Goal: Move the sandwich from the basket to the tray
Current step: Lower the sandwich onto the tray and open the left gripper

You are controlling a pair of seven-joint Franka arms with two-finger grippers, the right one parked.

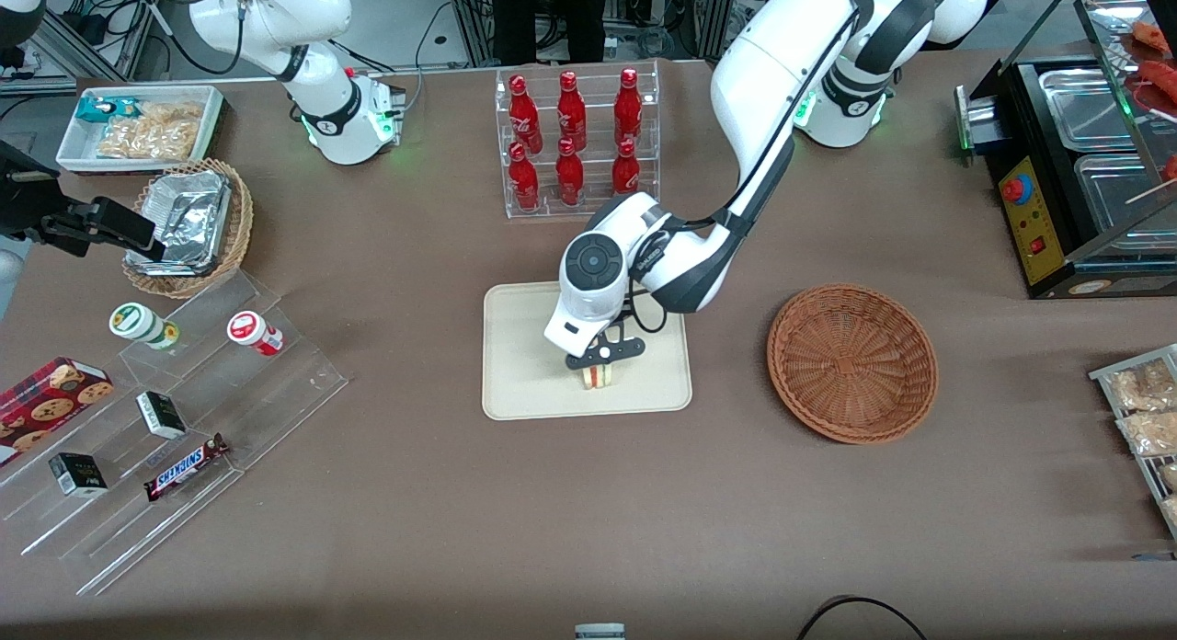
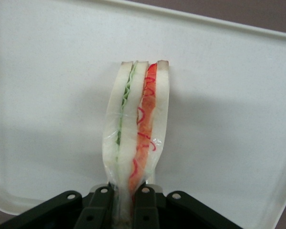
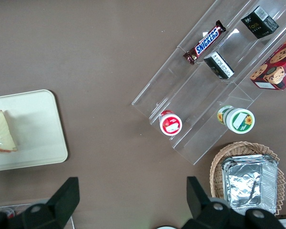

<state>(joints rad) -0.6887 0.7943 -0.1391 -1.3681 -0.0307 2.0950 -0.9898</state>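
1. Brown cloth is covering the whole table (image 1: 441, 530), and frame legs and cables are showing past its edge farthest from the front camera.
2. Near the table's middle, the tray (image 1: 524, 382) is lying flat, and the gripper (image 1: 602, 369) is hanging over roughly the middle of it.
3. The sandwich (image 2: 137, 124) is sitting between the jaws, which are clamped on its narrow end; the fingers (image 2: 145, 198) are pressing the bread from both sides.
4. In the left wrist view the sandwich is showing its cut side, with green and red-orange filling between pale slices, and the tray (image 2: 47, 95) is lying right under it.
5. In the right wrist view the sandwich (image 3: 2, 133) is appearing as a wedge on the tray (image 3: 38, 129); whether it is touching the tray I cannot tell.
6. The basket (image 1: 851, 361) is sitting well apart from the tray, toward the working arm's end of the table, with nothing in it.
7. A rack of red bottles (image 1: 575, 139) is standing farther from the front camera than the tray.
8. Toward the parked arm's end, clear stepped shelves (image 1: 184, 419) are holding a Snickers bar (image 1: 187, 466), small boxes and two lidded cups.
9. A foil container (image 1: 188, 219) is resting in a lighter wicker basket near that end, and a white bin (image 1: 142, 125) of snacks is lying by the corner.
10. A black appliance (image 1: 1076, 171) with metal pans is standing at the working arm's end.
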